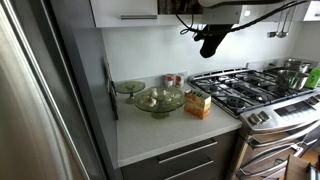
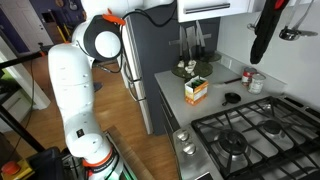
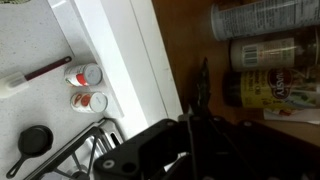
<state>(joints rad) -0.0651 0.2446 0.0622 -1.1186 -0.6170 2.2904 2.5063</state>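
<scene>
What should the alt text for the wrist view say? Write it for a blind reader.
The dark end effector sits beside a white cabinet edge, by a dim shelf of cans. Below, the counter holds two red-labelled jars, a small black pan and a red-handled utensil, next to a stove grate.

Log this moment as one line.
gripper: raised high, state unclear | nearest: labelled jars | white countertop: orange cardboard box

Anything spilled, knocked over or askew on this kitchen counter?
Nothing stands out: the orange cardboard box stands upright on the white counter, the clear glass bowls sit level, and no spill shows.
</scene>
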